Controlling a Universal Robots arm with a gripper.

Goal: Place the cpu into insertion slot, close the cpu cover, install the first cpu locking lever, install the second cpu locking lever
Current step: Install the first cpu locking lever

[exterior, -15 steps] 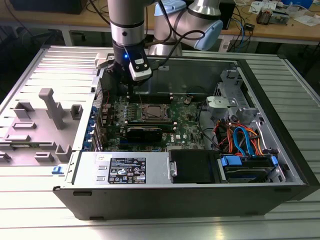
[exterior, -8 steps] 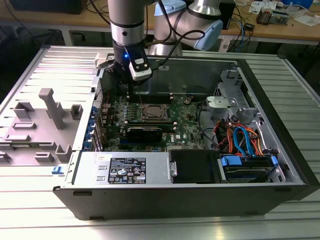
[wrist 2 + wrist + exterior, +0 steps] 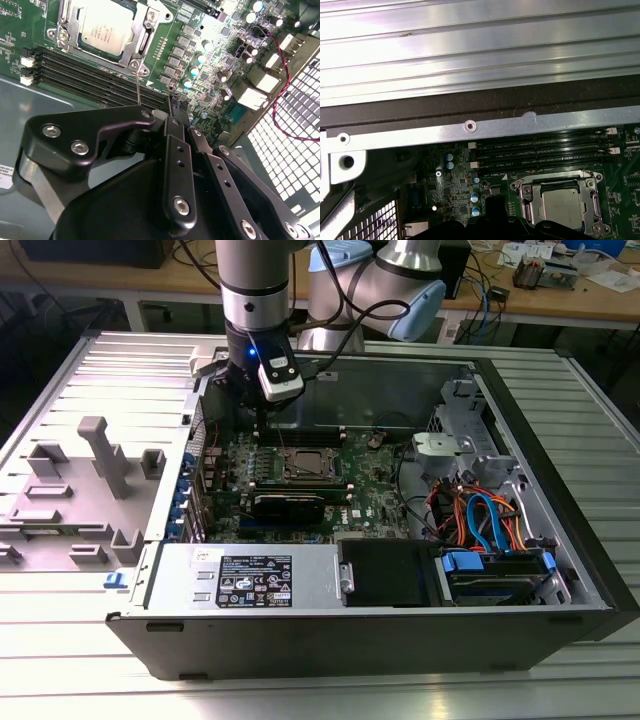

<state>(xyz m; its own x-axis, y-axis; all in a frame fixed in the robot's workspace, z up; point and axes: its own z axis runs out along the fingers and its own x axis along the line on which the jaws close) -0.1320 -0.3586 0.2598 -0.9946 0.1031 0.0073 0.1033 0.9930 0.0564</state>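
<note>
Cpu point(image 3: 107, 31) lies flat under lowered cpu cover point(image 3: 143, 44).

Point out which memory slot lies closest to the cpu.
The memory slot running directly alongside the cpu cover; the other slots lie in parallel beyond it, farther from the cpu.

one cpu point(image 3: 107, 31), one cover point(image 3: 143, 39), four memory slots point(image 3: 90, 75)

cpu point(image 3: 107, 27) sits in slot point(image 3: 134, 63), cover point(image 3: 148, 27) down over it. Thin lever point(image 3: 138, 85) runs from the slot corner to the gripper point(image 3: 174, 104). Memory slots point(image 3: 90, 75) lie alongside the slot.
</note>
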